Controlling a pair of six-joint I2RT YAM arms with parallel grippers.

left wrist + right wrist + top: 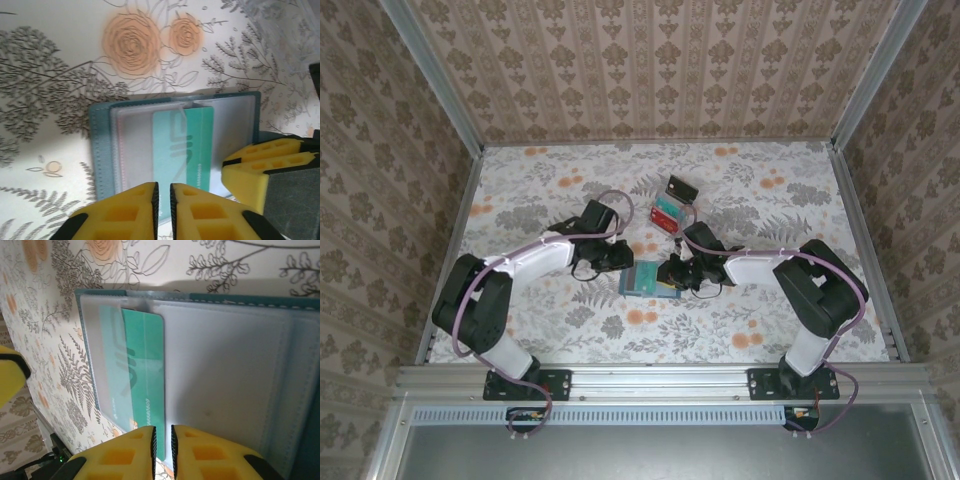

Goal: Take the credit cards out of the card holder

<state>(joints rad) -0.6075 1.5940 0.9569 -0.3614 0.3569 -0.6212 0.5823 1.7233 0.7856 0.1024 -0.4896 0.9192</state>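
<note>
The teal card holder (pixel 642 280) lies open and flat on the flowered table, its pale slotted lining (pixel 225 355) facing up. A green credit card (pixel 195 135) sticks halfway out of a clear slot, and its printed number shows in the right wrist view (pixel 145 355). My left gripper (pixel 163 192) hovers by the holder's back left corner, jaws a narrow slit apart with nothing between them. My right gripper (pixel 162 432) stands over the card's free corner, jaws barely apart, and the card lies flat under the gap. In the top view both grippers (pixel 620 258) (pixel 672 272) flank the holder.
A small clear box (pixel 665 212) with red and teal things in it sits just behind the holder, and a dark flat object (pixel 680 187) lies beyond it. A yellow finger of the right gripper (pixel 260 170) sits close beside the left one. Patterned walls enclose the table.
</note>
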